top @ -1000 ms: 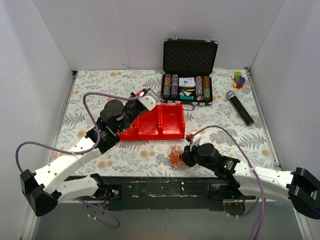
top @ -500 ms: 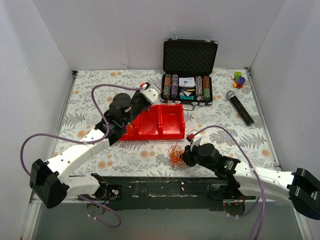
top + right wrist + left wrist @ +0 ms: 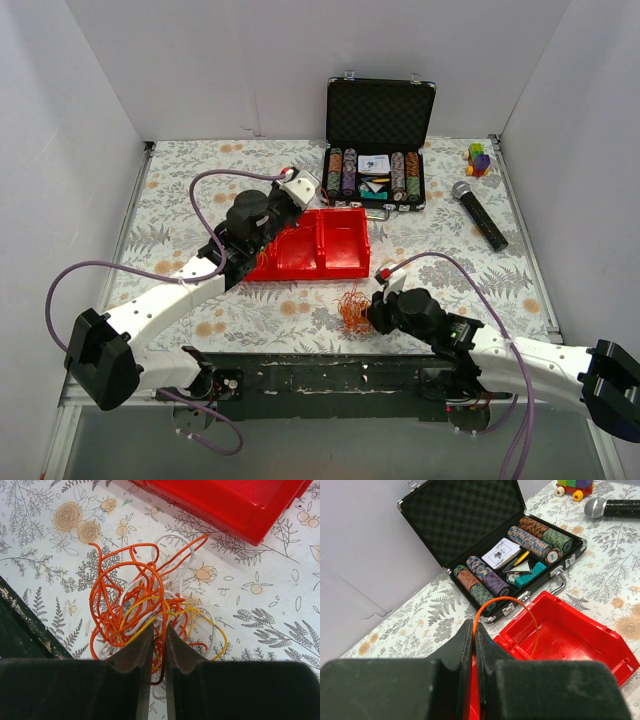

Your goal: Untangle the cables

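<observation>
The left gripper (image 3: 473, 630) pinched one orange strand (image 3: 502, 599), which arched into the red bin (image 3: 590, 650). The right gripper (image 3: 159, 632) clamped strands of the tangled cables (image 3: 145, 595) on the table (image 3: 260, 595) just beside that bin. Beyond, an open black case (image 3: 470, 525) held poker chips (image 3: 532, 537).

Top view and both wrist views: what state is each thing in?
Left gripper: shut on orange cable, above the red bin.
Right gripper: shut on a strand of the cable clump.
Cable clump: tangled, on the table.
Chip case: lid open.
Microphone: lying flat.
</observation>
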Controlling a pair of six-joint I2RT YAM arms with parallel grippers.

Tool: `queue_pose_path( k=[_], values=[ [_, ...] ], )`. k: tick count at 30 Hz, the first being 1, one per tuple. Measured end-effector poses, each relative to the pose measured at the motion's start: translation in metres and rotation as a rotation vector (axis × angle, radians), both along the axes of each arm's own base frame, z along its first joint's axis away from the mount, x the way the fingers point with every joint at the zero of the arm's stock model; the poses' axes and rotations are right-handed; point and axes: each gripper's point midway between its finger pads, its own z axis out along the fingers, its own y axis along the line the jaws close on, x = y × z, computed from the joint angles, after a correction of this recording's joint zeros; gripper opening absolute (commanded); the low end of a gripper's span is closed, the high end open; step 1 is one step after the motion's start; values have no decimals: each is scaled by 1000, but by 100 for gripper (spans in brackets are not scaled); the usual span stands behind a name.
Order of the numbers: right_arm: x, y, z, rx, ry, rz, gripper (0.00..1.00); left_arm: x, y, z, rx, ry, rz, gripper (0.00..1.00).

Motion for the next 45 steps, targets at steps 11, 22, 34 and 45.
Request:
queue_pose_path(
  k=[11, 22, 34, 45],
  values=[
    [0, 0, 0, 7, 11, -11, 20, 8, -20, -17, -95, 80, -34, 0],
    [-1, -4, -3, 11, 11, -23, 20, 37, -3, -33, -164, 135, 40, 0],
    [0, -5, -3, 8, 10, -30, 20, 38, 33, -98, -91, 240, 95, 0],
    [0, -8, -5, 16, 13, -45, 21, 24, 31, -127, 71, 207, 61, 0]
  ],
)
